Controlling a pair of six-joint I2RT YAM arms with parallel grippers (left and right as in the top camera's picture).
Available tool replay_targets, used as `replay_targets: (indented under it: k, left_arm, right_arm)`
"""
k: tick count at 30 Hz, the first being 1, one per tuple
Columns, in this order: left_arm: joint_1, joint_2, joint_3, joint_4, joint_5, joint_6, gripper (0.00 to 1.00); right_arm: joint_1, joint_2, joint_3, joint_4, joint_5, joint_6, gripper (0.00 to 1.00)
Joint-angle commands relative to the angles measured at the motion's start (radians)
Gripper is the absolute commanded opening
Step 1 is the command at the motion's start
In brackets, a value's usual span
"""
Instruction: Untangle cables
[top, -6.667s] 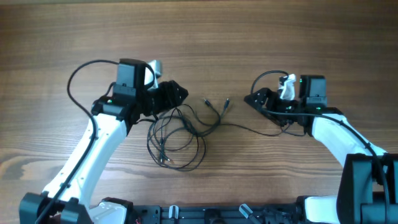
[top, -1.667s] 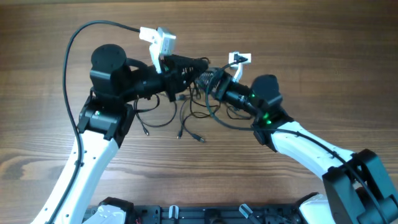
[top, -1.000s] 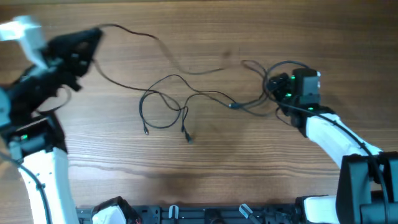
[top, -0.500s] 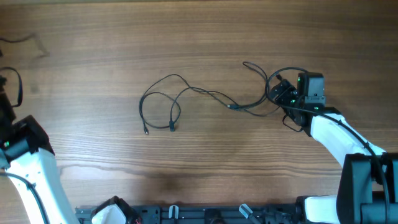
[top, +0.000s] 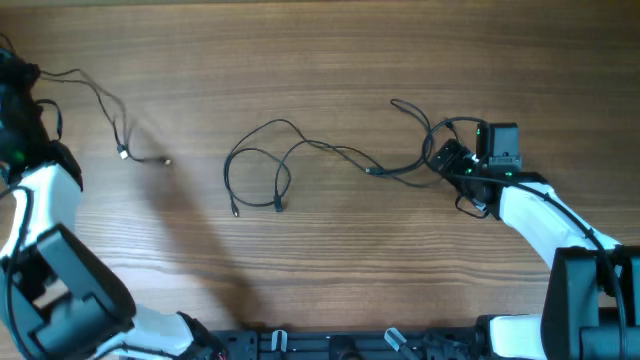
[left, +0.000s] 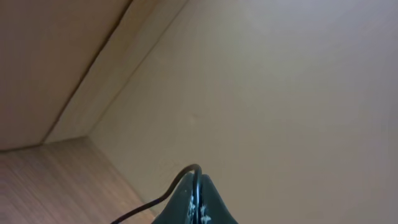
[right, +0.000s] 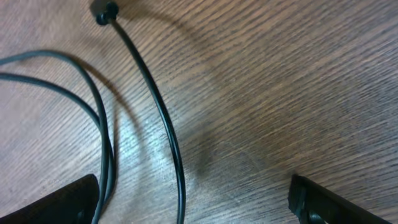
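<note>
Several cables (top: 262, 160) along worktop (top: 330, 60): one strand clamped in closed left end effector (left: 196, 186) far left, loops mid-worktop, another beneath right end effector (top: 447, 160), fingers (right: 336, 205) spread wide, empty. Lay held strand flat, well apart from loops.

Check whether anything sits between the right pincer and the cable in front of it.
Nothing visible does. The right pincer stands open over the wooden table, and the cable already lies in its gap, with only more cable loops beside it.
</note>
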Motion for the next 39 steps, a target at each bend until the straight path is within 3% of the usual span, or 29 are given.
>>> replay_targets:
  k: [1,6,9,15,16,18,19,22,25,27,33,39]
  left_arm:
    - [0.006,0.048,0.138,0.000,-0.005,0.143,0.04]
    - [0.035,0.058,0.220,-0.086,-0.051,0.339,0.04]
    - [0.066,0.058,0.220,-0.149,-0.065,0.340,0.04]
    - [0.066,0.117,0.220,-0.494,0.004,0.303,0.04]
    - [0.061,0.127,0.220,-0.549,0.006,0.275,0.09]
    - [0.052,0.133,0.220,-0.642,0.006,0.233,0.76]
    - [0.051,0.133,0.220,-0.669,0.006,0.233,1.00]
    - [0.054,0.132,0.220,-0.742,-0.002,0.216,1.00]
    - [0.053,0.122,0.220,-0.812,0.011,0.058,1.00]
    - [0.044,0.098,0.220,-0.816,0.113,0.019,1.00]
    - [-0.056,-0.078,0.220,-0.794,0.447,0.024,1.00]
    - [-0.226,-0.232,0.220,-0.871,0.481,0.082,1.00]
  right_arm:
    - [0.000,0.009,0.002,-0.013,-0.020,-0.032,1.00]
    - [0.000,0.009,0.002,-0.020,-0.028,-0.029,1.00]
    - [0.000,0.009,0.002,-0.020,-0.052,-0.029,1.00]
    - [0.000,0.009,0.002,-0.020,-0.061,-0.029,1.00]
    - [0.000,0.009,0.002,-0.019,-0.061,-0.029,1.00]
    - [0.000,0.009,0.002,-0.019,-0.061,-0.029,1.00]
    - [0.000,0.009,0.002,-0.019,-0.061,-0.029,1.00]
    - [0.000,0.009,0.002,-0.019,-0.061,-0.029,1.00]
    - [0.000,0.009,0.002,-0.019,-0.061,-0.029,1.00]
    - [0.000,0.009,0.002,-0.019,-0.061,-0.029,1.00]
    - [0.000,0.009,0.002,-0.019,-0.061,-0.029,1.00]
    - [0.000,0.009,0.002,-0.019,-0.061,-0.029,1.00]
